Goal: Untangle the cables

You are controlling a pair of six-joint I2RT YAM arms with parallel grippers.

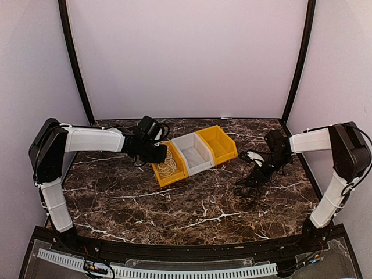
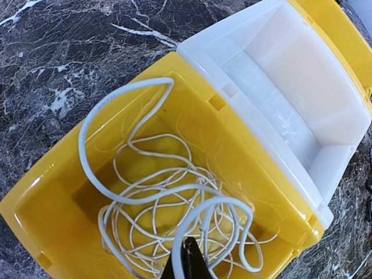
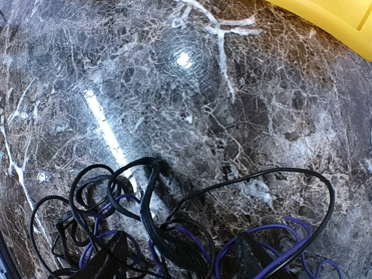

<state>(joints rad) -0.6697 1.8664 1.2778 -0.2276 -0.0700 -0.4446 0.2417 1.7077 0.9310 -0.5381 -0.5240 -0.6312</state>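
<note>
Top external view: a marble table (image 1: pixel 174 203). On it, in the left yellow bin (image 2: pixel 58 192), the white cable (image 2: pixel 226 199) lies coiled, its loops round the closed left gripper (image 2: pixel 187 258); whether the gripper pinches the cable is unclear. The right gripper (image 3: pixel 177 256) gapes, empty, straddling tangled black cables (image 3: pixel 148 192) and a purple cable (image 3: pixel 290 224).

Dark brown, marble-patterned surface (image 1: pixel 174 209) with white veining, glossy, with lamp glare visible in the right wrist view. Standing directly on it, toward the back centre, three open bins touching side by side in a slanted row: left yellow bin (image 1: pixel 165 181), white bin (image 1: pixel 195 152) in the middle, right yellow bin (image 1: pixel 218 144). Lying directly on it to the right of the row, apart from the bins: a loose tangle of thin black cables (image 3: pixel 174 232) in overlapping loops, with a purple cord (image 3: pixel 279 256) threaded through them.
</note>
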